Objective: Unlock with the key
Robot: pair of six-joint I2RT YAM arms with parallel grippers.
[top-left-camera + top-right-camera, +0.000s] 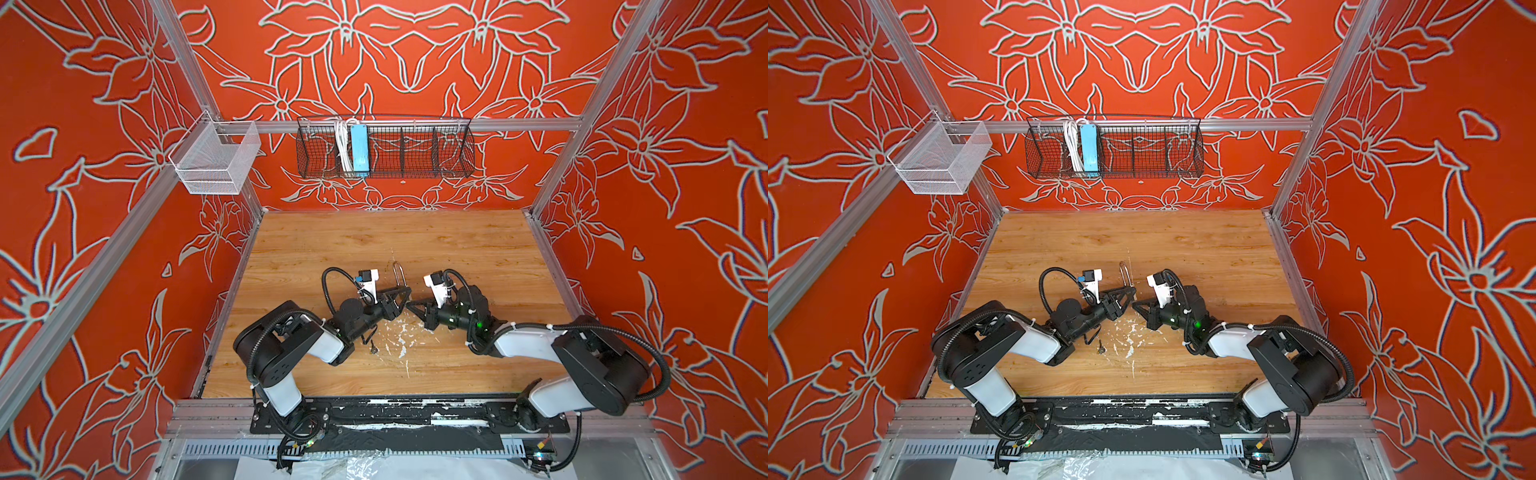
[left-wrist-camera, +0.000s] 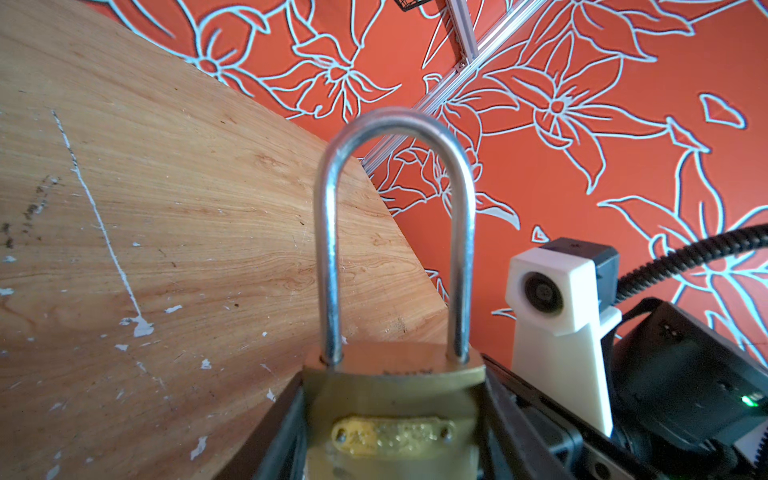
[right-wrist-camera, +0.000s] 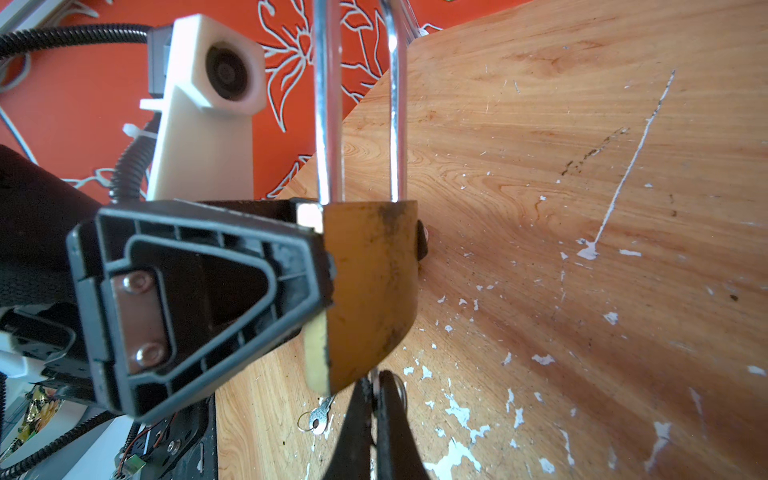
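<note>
**Left wrist view: padlock clamped, shackle upright**

1. Seen from the left wrist, the left end effector [image 2: 390,419] grasps the brass padlock [image 2: 390,399] by opposite sides of its body, jaws part-way apart around it. The steel shackle [image 2: 330,249] stands upright, and both of its legs enter the body.
2. In both top views the padlock [image 1: 399,272] is held over the middle of the wooden worktop [image 1: 332,241]. The left arm reaches it from 8 o'clock and the right arm from 4 o'clock.
3. In the right wrist view the right end effector [image 3: 376,399] is clenched on a thin silver key [image 3: 375,380]. The key sits just beneath the underside of the padlock. Whether it has entered the body cannot be told.
4. A loose key [image 3: 321,415] on a ring lies flat on the worktop, at 7 o'clock from the padlock and beside the white paint flecks [image 1: 401,340].
</note>
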